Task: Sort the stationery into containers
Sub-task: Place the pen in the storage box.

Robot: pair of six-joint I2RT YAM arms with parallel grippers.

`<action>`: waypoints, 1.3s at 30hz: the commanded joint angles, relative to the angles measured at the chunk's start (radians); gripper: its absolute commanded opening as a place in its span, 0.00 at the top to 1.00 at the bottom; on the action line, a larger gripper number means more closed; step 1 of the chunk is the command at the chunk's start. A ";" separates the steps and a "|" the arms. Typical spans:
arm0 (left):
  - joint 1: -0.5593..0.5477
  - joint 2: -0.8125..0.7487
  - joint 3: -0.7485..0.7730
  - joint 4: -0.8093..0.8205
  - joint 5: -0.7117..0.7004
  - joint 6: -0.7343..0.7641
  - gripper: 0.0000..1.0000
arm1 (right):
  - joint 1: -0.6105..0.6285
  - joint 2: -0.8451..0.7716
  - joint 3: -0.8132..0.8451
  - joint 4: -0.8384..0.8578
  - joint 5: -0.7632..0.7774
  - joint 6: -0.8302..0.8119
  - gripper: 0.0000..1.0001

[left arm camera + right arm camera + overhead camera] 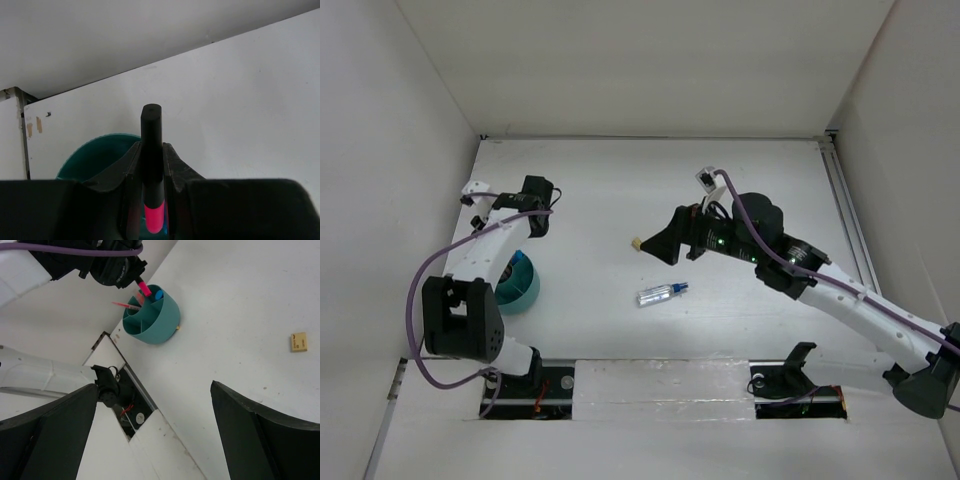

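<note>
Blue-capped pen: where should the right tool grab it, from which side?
Mid-barrel of the pen, straight down from above. It lies flat on the table with nothing touching it. Its long axis runs roughly left-right, blue cap at the right end, so close across the barrel. The open right tool is nearest.

Marker (152,150), pink end down, over teal cup (161,322); blue-capped pen (661,293), eraser (299,341) lying apart.

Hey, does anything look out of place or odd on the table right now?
Nothing spilled or broken. One pencil leans almost flat, sticking out over the rim of the cup. A pen and an eraser lie loose on the table, outside the cup.
</note>
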 commanded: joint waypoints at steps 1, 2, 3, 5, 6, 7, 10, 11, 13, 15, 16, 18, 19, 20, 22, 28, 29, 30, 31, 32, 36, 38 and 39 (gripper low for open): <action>0.003 -0.069 0.000 0.074 -0.099 -0.071 1.00 | 0.010 -0.016 -0.001 0.047 -0.021 -0.019 0.00; 0.003 -0.082 0.000 0.091 -0.099 -0.048 1.00 | 0.010 -0.016 -0.001 0.056 -0.021 -0.019 0.00; 0.003 -0.092 -0.012 0.107 -0.099 -0.016 1.00 | 0.010 -0.016 -0.001 0.056 -0.021 -0.019 0.00; 0.003 -0.093 -0.012 0.119 -0.099 -0.004 1.00 | 0.010 -0.016 -0.001 0.056 -0.021 -0.019 0.00; 0.003 -0.093 -0.012 0.119 -0.099 -0.004 1.00 | 0.010 -0.016 -0.001 0.056 -0.021 -0.019 0.00; 0.003 -0.076 -0.012 0.105 -0.099 -0.031 1.00 | 0.010 -0.016 -0.001 0.056 -0.030 -0.019 0.00; 0.003 -0.018 -0.002 0.029 -0.099 -0.095 1.00 | 0.010 -0.025 -0.001 0.056 -0.030 -0.019 0.00; 0.003 -0.002 0.008 0.001 -0.099 -0.153 1.00 | 0.010 -0.025 -0.010 0.065 -0.030 -0.019 0.00; 0.003 0.022 0.023 -0.063 -0.099 -0.203 1.00 | 0.010 -0.025 -0.010 0.065 -0.019 -0.019 0.00; 0.003 0.036 0.023 -0.074 -0.099 -0.214 1.00 | 0.010 -0.025 -0.010 0.065 -0.019 -0.019 0.00; 0.003 0.036 0.023 -0.074 -0.099 -0.238 1.00 | 0.010 -0.035 -0.010 0.065 -0.019 -0.019 0.00; 0.003 0.046 0.009 -0.084 -0.090 -0.261 1.00 | 0.010 -0.035 -0.010 0.065 -0.019 -0.019 0.00; 0.003 0.046 -0.004 -0.084 -0.090 -0.286 1.00 | 0.010 -0.035 -0.010 0.065 -0.019 -0.019 0.00; 0.003 0.046 -0.005 -0.094 -0.081 -0.301 1.00 | 0.010 -0.035 -0.010 0.065 -0.019 -0.019 0.00; 0.003 0.046 -0.005 -0.108 -0.081 -0.326 0.96 | 0.010 -0.035 -0.010 0.065 -0.019 -0.019 0.00; 0.003 0.046 0.005 -0.166 -0.090 -0.378 0.89 | 0.010 -0.035 -0.010 0.065 -0.019 -0.019 0.00; 0.003 0.046 0.005 -0.166 -0.090 -0.378 0.93 | 0.010 -0.035 -0.010 0.065 -0.019 -0.019 0.00; 0.003 0.046 0.005 -0.166 -0.090 -0.378 0.99 | 0.010 -0.035 -0.010 0.065 -0.019 -0.019 0.00; 0.003 0.046 0.005 -0.166 -0.090 -0.378 1.00 | 0.010 -0.035 -0.010 0.065 -0.019 -0.019 0.00; 0.003 0.046 0.005 -0.166 -0.090 -0.378 1.00 | 0.010 -0.035 -0.010 0.065 -0.019 -0.019 0.00; 0.003 0.046 0.014 -0.166 -0.090 -0.378 1.00 | 0.010 -0.035 -0.019 0.065 -0.019 -0.019 0.00; -0.008 0.046 0.014 -0.192 -0.099 -0.410 1.00 | 0.010 -0.035 -0.019 0.065 -0.019 -0.019 0.00; -0.020 0.046 0.014 -0.205 -0.099 -0.424 1.00 | 0.010 -0.035 -0.019 0.065 -0.019 -0.019 0.00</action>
